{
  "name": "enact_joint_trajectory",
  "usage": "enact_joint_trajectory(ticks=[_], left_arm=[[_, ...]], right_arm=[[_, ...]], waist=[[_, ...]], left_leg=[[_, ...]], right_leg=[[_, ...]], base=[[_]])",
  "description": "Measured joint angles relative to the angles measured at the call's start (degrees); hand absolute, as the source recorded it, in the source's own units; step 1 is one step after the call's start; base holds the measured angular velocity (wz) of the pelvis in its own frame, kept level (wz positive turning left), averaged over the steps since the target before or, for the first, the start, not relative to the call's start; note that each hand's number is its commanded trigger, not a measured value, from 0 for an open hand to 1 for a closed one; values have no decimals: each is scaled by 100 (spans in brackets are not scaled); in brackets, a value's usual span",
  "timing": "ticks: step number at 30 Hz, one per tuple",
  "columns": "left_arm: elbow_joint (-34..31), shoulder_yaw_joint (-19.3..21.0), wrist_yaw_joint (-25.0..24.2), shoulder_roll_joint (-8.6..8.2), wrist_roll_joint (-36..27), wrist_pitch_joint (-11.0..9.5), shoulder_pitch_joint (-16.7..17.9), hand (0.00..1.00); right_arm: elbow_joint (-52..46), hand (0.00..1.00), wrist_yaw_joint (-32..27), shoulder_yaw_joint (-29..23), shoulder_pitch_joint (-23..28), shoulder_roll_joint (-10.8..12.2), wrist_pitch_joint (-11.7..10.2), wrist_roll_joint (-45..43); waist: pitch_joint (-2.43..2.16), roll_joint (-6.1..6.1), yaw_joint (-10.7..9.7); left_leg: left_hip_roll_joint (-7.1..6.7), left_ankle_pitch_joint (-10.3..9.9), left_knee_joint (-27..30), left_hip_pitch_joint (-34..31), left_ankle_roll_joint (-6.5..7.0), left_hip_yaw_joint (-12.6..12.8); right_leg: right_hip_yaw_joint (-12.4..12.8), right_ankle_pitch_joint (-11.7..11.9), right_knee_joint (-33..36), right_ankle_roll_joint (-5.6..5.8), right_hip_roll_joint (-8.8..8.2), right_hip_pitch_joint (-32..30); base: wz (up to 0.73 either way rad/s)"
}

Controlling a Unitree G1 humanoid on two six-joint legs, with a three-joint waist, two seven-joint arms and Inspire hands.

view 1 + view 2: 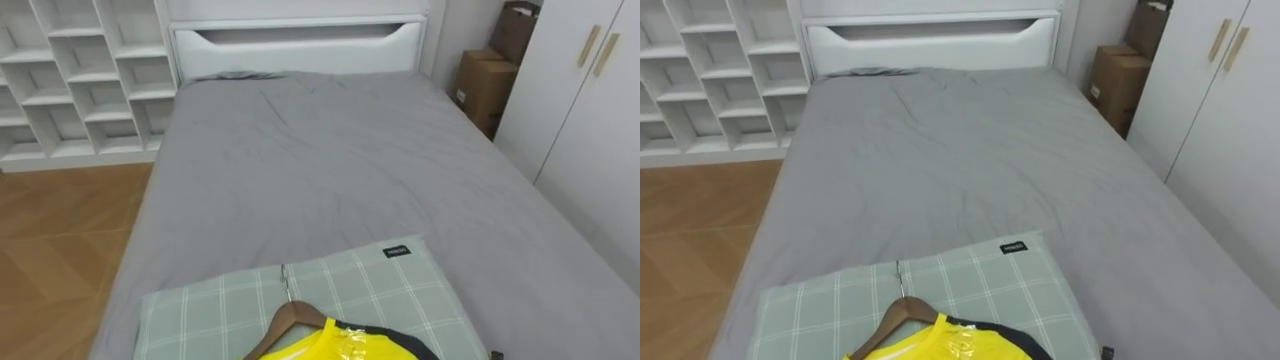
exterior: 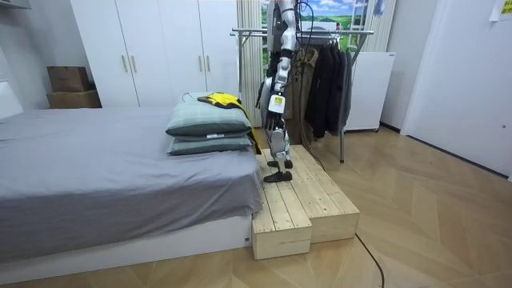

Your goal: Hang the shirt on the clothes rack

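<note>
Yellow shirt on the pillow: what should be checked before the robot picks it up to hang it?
1. Yellow shirt sits on its wooden hanger: ok.
2. Hook lies free on the checked pillow: ok.
3. Nothing lies over the shirt: ok.
4. Both shoulders seated on the hanger: cannot tell, cut off at the picture's edge.
5. Clothes rack behind the robot has bare rail beside the coats: ok.
6. Robot stands on the wooden platform: ok.
</note>
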Motion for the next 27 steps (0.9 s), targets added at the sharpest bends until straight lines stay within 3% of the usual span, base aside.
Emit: enact_joint_trajectory(ticks=[6, 11, 20, 27], left_arm=[[-72, 341, 426, 75, 1103, 29, -47, 0], [-218, 521, 916, 190, 1595, 40, -201, 0], [-373, 545, 1813, 327, 2339, 49, -326, 0], [-945, 513, 2216, 331, 3142, 109, -376, 0]], right_arm=[[1, 0, 20, -54, 11, -38, -2, -80], [-7, 0, 46, -54, 8, -85, 2, -90], [1, 0, -11, -175, -21, -222, 0, -327], [-14, 0, -57, -229, -43, -276, 1, -555]], waist=[[13, 41, -15], [-4, 110, -19], [11, 205, -127], [-16, 153, -176]], left_leg=[[13, -2, 24, 96, 0, -40], [-15, 1, 35, 96, 2, -50], [-25, 12, -58, 176, 7, -45], [-38, 26, -50, 167, -17, -161]], right_leg=[[-21, 0, -7, 0, 0, 129], [-20, -4, -29, -5, -8, 127], [-62, -19, -52, 13, -25, 156], [-19, -20, -100, 14, -3, 165]], base=[[1], [0], [-1], [-1]])
